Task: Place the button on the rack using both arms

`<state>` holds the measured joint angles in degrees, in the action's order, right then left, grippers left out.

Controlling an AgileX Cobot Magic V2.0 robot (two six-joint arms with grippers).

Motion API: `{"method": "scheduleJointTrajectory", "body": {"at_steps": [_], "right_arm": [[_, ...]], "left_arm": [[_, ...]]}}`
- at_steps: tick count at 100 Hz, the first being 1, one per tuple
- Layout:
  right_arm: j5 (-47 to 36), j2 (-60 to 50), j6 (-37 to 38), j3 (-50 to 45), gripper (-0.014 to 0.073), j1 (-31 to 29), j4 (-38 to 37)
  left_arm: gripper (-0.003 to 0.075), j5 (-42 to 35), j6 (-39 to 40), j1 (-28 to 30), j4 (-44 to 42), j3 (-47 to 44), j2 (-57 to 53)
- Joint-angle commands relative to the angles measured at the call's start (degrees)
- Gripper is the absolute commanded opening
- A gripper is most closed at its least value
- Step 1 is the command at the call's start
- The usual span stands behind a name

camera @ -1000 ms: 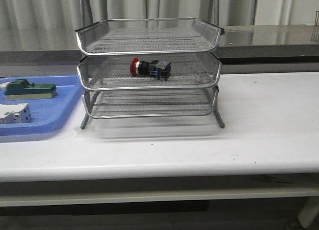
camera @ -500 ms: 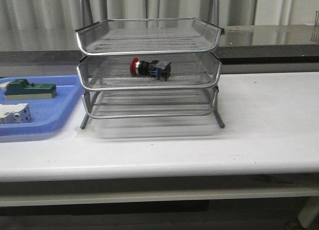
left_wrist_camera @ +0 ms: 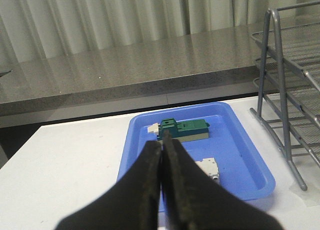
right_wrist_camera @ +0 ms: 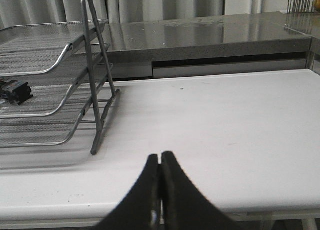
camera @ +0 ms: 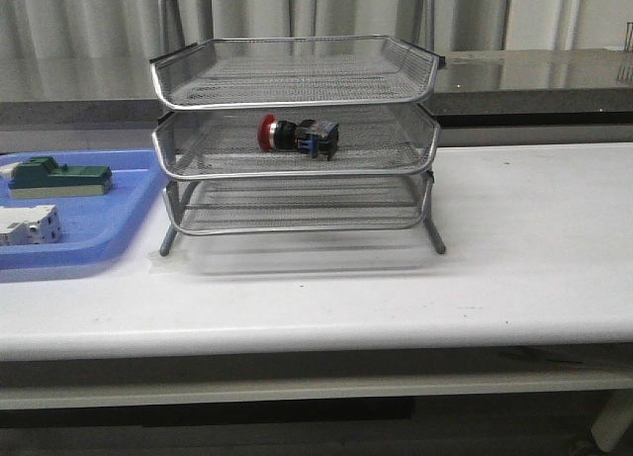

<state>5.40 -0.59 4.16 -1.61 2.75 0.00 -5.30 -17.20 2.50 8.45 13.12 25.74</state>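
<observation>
The button [camera: 298, 136] lies lengthwise across the rack's [camera: 295, 169] middle tray, well apart from both clenched, empty end effectors, left [left_wrist_camera: 161, 149] and right [right_wrist_camera: 160, 159].

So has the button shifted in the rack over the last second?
No. In the front view the button lies on its side in the middle tray of the rack, at the same spot against the mesh and rim as before.

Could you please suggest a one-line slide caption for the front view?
Red-capped button lying on its side in the middle tier of the wire rack, blue tray alongside.
</observation>
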Motion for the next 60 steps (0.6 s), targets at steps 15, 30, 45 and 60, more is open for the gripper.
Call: {"method": "scheduleJointTrajectory", "body": {"at_steps": [15, 30, 45, 60], "right_arm": [[-4.8, -1.1, 0.1, 1.0, -0.0057, -0.4, -0.7], [-4.8, -1.1, 0.1, 1.0, -0.0057, -0.4, -0.7], [-4.8, -1.1, 0.1, 1.0, -0.0057, -0.4, -0.7], [-4.8, -1.1, 0.1, 1.0, -0.0057, -0.4, -0.7]], "left_arm": [[0.0004, -4.6, 0.6, 0.2, 0.4, 1.6, 0.2], [0.0004, -4.2, 3.7, 0.2, 0.3, 1.6, 0.2], [0.0004, -3.6, 10.2, 0.2, -4.6, 1.6, -2.5], [0.0004, 0.6, 15.2, 0.2, -9.5, 0.9, -7.8]]}}
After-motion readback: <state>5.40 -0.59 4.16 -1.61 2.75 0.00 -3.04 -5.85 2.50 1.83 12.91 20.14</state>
